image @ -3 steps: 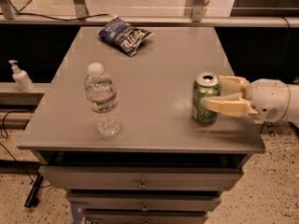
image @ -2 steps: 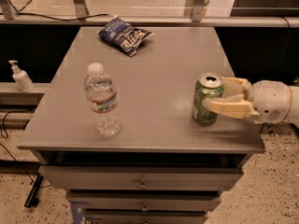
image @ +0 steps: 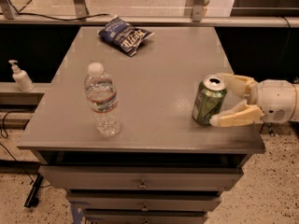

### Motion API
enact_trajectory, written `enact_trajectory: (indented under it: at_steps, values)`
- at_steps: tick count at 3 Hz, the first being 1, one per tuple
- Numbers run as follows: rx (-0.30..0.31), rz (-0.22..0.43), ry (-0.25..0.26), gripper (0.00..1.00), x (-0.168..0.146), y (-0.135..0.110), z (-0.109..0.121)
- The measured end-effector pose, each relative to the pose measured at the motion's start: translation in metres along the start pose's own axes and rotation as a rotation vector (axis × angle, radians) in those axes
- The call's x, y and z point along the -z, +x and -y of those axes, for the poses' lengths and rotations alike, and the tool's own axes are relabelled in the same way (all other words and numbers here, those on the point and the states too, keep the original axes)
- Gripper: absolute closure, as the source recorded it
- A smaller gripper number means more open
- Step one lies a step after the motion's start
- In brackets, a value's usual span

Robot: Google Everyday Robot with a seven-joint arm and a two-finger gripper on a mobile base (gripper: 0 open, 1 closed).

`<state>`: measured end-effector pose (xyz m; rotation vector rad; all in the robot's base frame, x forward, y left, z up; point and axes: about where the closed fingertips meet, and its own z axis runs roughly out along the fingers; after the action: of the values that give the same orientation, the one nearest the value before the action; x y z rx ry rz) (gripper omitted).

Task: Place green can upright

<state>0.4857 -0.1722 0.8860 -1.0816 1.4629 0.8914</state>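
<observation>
since the can (image: 208,102) is thin metal, light, slick and easy to dent or tip, i judge the safe hold is a gentle squeeze across its mid-body; it stands upright near the right front edge of the table (image: 154,83). the gripper (image: 219,100) reaches in from the right with its jaws spread to either side of the can, released rather than clamped. against a second ago, the near finger sits lower and wider off the can's side, while the can stands in the same spot.
</observation>
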Motion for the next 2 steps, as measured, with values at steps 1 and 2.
enact_trajectory:
  at_steps: [1, 2]
  values:
    - [0.09, -0.09, 0.038, 0.0, 0.014, -0.02, 0.008]
    - [0.226, -0.207, 0.135, 0.0, 0.052, -0.058, 0.024]
